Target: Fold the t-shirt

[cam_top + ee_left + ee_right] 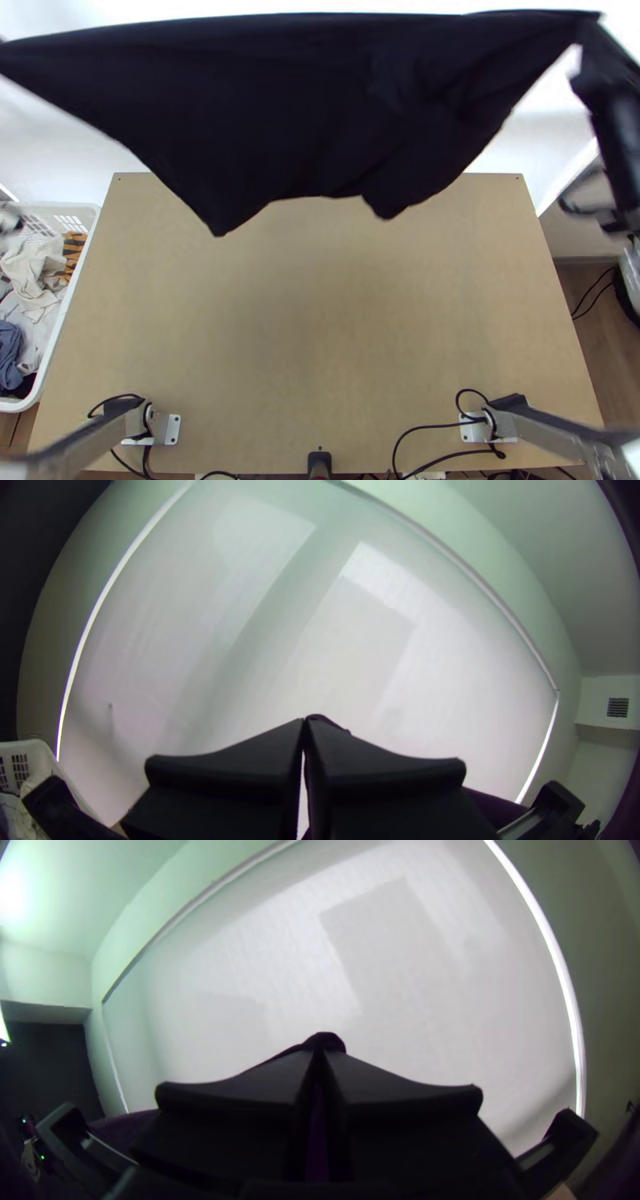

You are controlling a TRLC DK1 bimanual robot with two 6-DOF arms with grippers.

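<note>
"Left gripper (305, 732) and right gripper (322, 1055) are both clenched for me. Above the table (280, 336), toward its far side, I hold the dark t-shirt (304, 104) stretched between them."

"Which step is that?"

"Spreading, I judge, with folding yet to come. Next I should lower it flat, keeping it taut against creases."

"Any container?"

"White basket (80, 210), left of the table, holding rumpled clothes (32, 276): pale, blue, orange-striped."

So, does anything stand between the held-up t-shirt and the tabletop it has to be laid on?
Nothing visible does. The left gripper and right gripper pinch the t-shirt, raised towards the table's far side; the basket stands beside the table, out of that path.
</note>
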